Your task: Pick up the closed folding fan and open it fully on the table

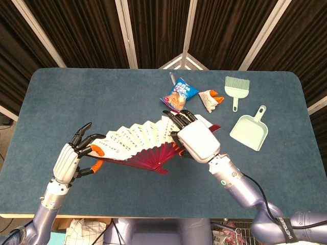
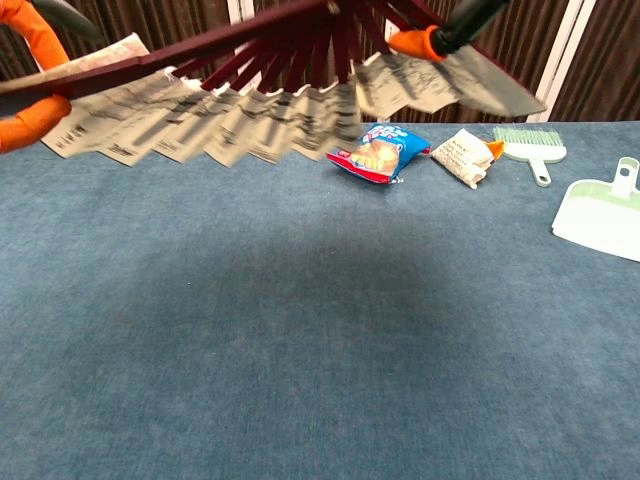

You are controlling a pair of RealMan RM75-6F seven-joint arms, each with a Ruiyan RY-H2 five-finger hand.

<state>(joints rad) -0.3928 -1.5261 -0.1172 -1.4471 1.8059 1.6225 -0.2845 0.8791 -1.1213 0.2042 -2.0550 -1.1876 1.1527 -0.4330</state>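
Bench, blue felt-like top, rounded corners, dark curtain behind its far edge.

Folding fan, cream paper leaf with dark ink markings and dark red ribs, spread wide and held up off the bench surface over the near-middle area; chest view shows it from below, clear of the cloth, slightly blurred.

Right robot hand, white back plate, dark fingers with orange tips, clamped on the fan's right end guard, nearer the bench's right half.

Left robot hand, same build, pinches the fan's left end guard between thumb and finger, other fingers spread upward; sits toward the near left corner. Orange fingertips show at the left border of the chest view.

Pale green plastic dustpan lies flat toward the right edge, handle pointing to the far side.

Pale green hand brush near the far right corner, just beyond the dustpan, apart from it.

Blue snack bag by the far edge centre.

Crumpled white-and-orange wrapper just beside the snack bag, between bag and brush.
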